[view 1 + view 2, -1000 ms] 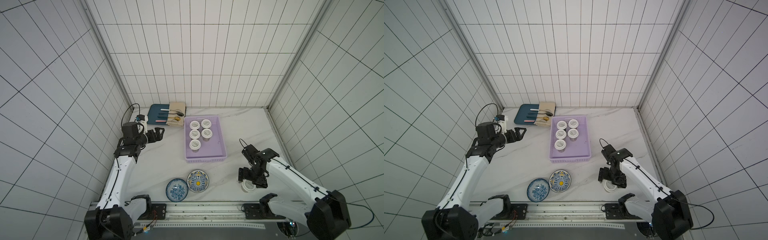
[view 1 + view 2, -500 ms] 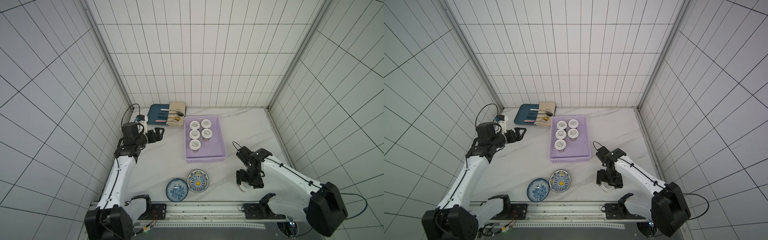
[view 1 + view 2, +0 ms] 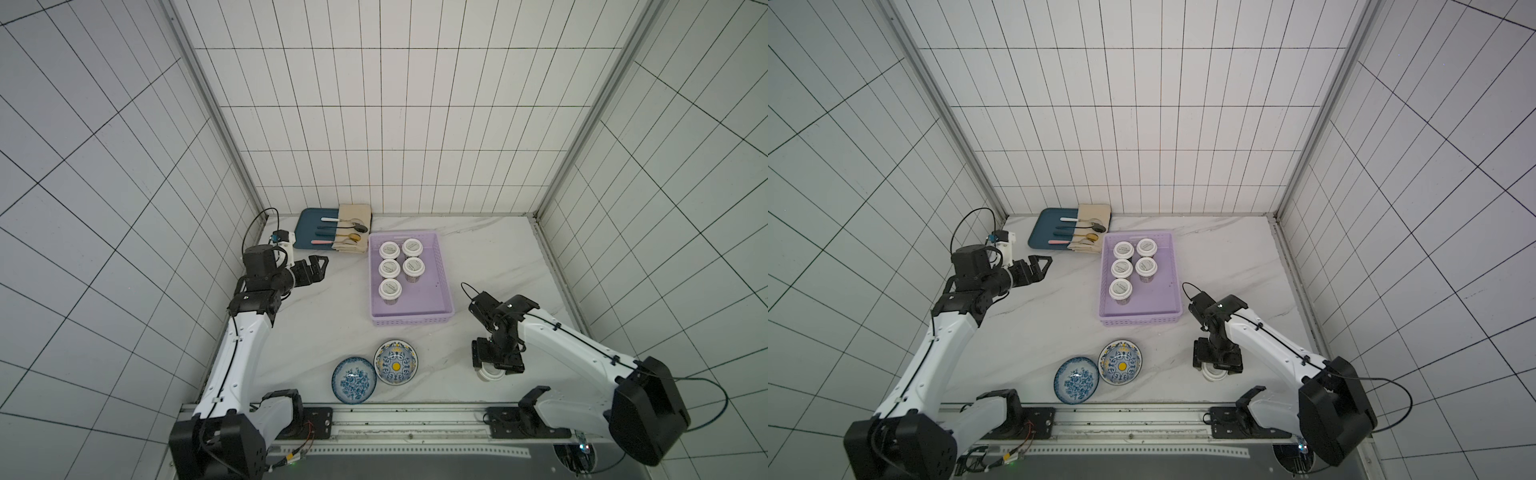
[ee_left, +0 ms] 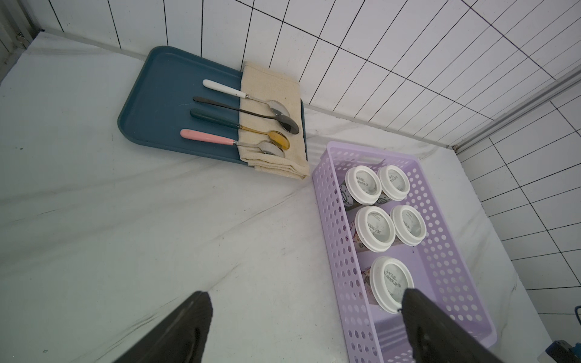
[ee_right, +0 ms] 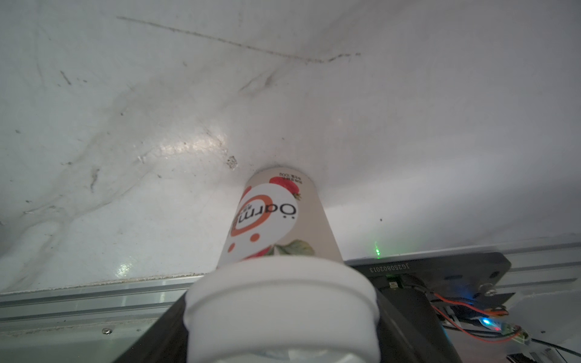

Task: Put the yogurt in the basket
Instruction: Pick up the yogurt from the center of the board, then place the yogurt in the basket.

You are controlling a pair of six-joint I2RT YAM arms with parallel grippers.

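Reading "Öarm", the yogurt cup [image 5: 274, 220] shows printed strawberries.

Six yogurt cups [image 3: 390, 289], five inside the one lilac basket [image 3: 411, 320], one outside, two patterned blue bowls [image 3: 353, 380], one dark blue tray [image 3: 309, 228], four spoons [image 4: 223, 88], one beige cloth [image 4: 270, 91]

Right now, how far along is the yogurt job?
Done: five white-lidded yogurt cups stand in the lilac perforated plastic basket. In hand: right gripper straddles the sixth cup on the marble table; grip unconfirmed. Remaining: lift it into the basket; left gripper open, empty.
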